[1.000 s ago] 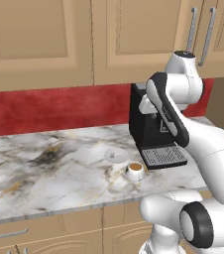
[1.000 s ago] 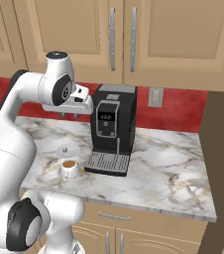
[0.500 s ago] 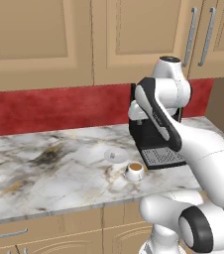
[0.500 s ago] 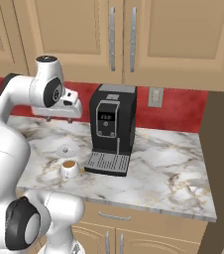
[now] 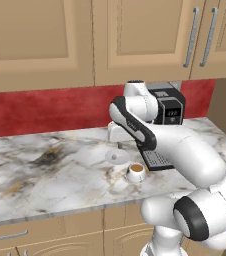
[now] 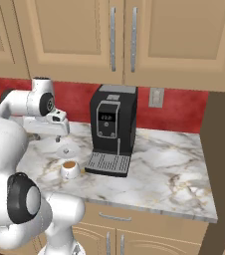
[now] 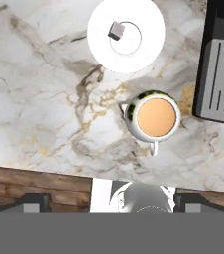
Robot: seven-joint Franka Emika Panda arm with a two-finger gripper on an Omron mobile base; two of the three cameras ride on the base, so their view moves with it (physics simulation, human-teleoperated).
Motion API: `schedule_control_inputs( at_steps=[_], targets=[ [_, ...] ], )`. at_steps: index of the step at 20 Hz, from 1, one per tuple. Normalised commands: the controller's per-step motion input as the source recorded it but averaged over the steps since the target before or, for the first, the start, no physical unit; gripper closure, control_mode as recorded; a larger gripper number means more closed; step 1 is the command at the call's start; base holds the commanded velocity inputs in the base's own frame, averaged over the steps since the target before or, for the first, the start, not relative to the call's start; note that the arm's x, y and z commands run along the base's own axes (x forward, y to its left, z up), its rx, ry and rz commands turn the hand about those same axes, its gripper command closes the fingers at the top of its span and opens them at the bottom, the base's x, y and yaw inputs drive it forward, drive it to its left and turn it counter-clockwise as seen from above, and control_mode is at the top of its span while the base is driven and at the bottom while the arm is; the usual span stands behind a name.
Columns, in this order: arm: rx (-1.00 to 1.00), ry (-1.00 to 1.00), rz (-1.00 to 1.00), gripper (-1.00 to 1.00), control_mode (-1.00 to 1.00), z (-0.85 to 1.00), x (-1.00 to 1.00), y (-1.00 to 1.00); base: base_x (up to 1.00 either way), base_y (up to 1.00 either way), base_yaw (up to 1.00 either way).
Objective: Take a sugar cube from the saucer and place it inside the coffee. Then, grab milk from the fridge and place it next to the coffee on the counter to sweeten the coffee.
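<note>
Sugar cube (image 7: 116, 31) lies on the saucer (image 7: 148, 49); gripper (image 6: 58, 138) hangs above, its spread unclear.

A: Colours first — the counter (image 7: 39, 99) is white-grey marble, dark veins running through it, with some golden streaks.

B: And the saucer (image 7: 148, 47) is plain white, the sugar cube (image 7: 116, 31) on it a greyish white.

A: The coffee (image 7: 155, 117): white cup, light brown liquid inside.

B: Coffee machine (image 6: 112, 129) is black, with a grey ribbed tray in front.

A: Behind it, a deep red backsplash (image 5: 45, 110).

B: Beige wooden cabinets (image 6: 134, 40) above, with grey bar handles.

A: And the arm (image 5: 150, 135) is white with dark joints.
</note>
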Motion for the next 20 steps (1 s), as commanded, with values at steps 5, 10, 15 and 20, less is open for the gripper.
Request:
schedule_control_inputs(
  at_steps=[5, 10, 15, 20],
  targets=[
    [0.00, 0.12, 0.00, -1.00, -1.00, -0.24, 0.25, 0.00, 0.00, 0.00, 0.00],
    [-0.05, -0.01, -0.01, -1.00, -1.00, -0.41, 0.17, 0.00, 0.00, 0.00, 0.00],
    [-0.09, -0.11, -0.11, -1.00, -1.00, -0.51, 0.05, 0.05, 0.00, 0.00, 0.00],
    [-0.02, -0.21, -0.12, -1.00, -1.00, -0.37, 0.00, 0.07, 0.00, 0.00, 0.00]
  ],
)
